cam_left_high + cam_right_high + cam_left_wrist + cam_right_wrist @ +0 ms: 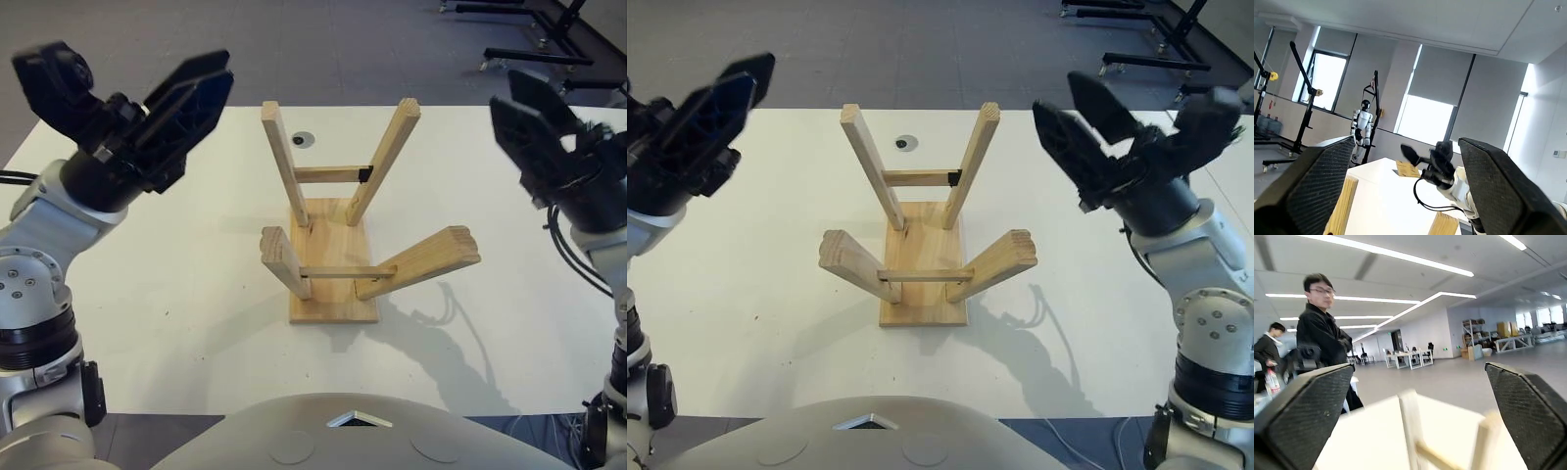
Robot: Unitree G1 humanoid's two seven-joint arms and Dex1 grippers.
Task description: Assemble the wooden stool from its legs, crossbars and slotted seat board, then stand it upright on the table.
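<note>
White surface (147, 294) carries the pale wooden stool (333, 294) upside down (legs (284, 157) up). Black left gripper (211, 78) and right gripper (1058, 93) hover on either side of it, fingers wide, empty.

Small round grommet (304, 140), black wheeled stands (541, 55) on grey floor (343, 49), distant humanoid robot (1362, 120) beside black gantry (1375, 98), shaded windows (1422, 120)

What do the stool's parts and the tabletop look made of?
Pale rectangular seat board and four square legs: apparently unfinished light wood, grain lines visible, matte. White tabletop: smooth, probably laminate or painted board; uncertain.
</note>
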